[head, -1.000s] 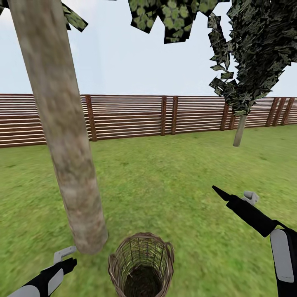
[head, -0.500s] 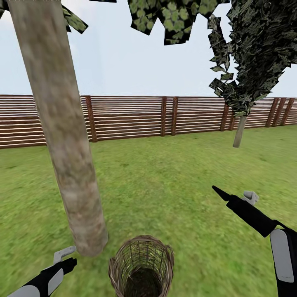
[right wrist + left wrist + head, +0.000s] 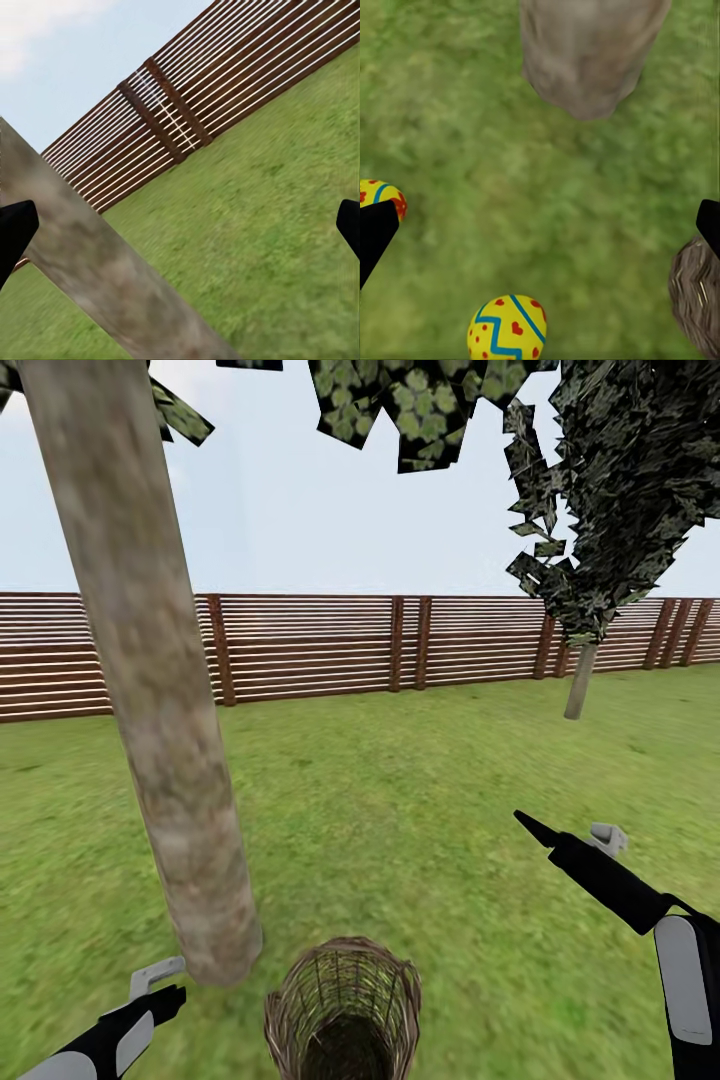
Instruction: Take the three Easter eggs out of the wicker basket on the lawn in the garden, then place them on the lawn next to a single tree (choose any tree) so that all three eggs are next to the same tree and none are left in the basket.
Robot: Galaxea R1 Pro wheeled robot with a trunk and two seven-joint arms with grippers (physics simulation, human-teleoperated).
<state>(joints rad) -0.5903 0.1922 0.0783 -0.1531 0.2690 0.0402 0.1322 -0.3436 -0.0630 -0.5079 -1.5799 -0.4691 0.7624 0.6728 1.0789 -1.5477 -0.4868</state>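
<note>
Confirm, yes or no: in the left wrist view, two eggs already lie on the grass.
Yes: one Easter egg lies on the lawn, and a second egg lies partly behind a fingertip.

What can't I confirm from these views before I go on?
- Wicker basket floor, head view: dark, cut off by the bottom edge, so an egg inside can't be ruled out.
- Third egg: the left wrist view gives two eggs, one cropped.
- Left arm, head view: partly cropped.
</note>
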